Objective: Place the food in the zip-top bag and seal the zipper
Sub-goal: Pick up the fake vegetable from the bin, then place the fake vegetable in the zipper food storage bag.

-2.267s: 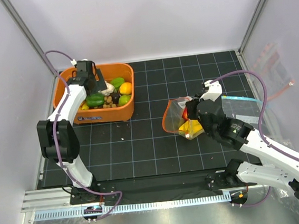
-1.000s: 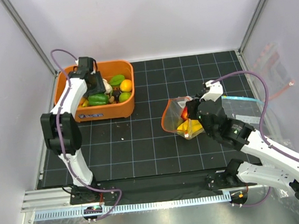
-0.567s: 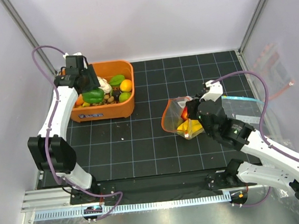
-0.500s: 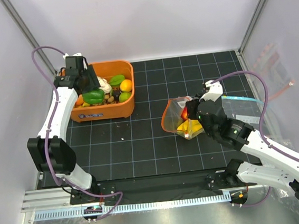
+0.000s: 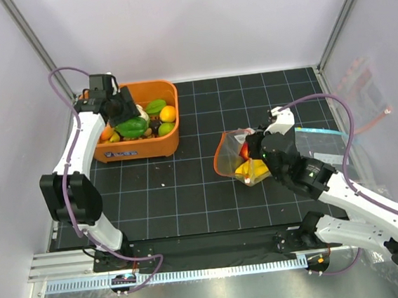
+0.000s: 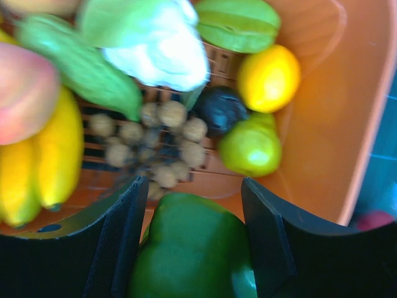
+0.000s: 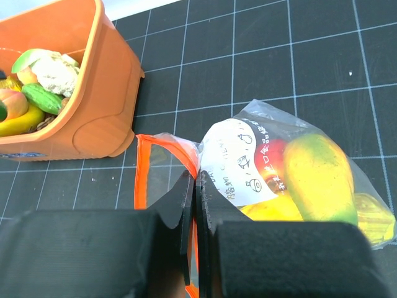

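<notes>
My left gripper is shut on a green pepper and holds it just above the orange basket. In the left wrist view the pepper sits between both fingers, over the other food: banana, cauliflower, a lemon. The zip-top bag lies at mid-table with its mouth open to the left. My right gripper is shut on its upper mouth edge. In the right wrist view the orange zipper frames the opening, with yellow and red food inside.
The basket's wall also shows at the left of the right wrist view. A flat clear bag with a light-blue edge lies to the right of the zip-top bag, under my right arm. Enclosure walls stand close on both sides.
My left gripper closed on the green pepper in the basket, raised it and has shifted a little right with it. The right gripper and bag have not moved.
</notes>
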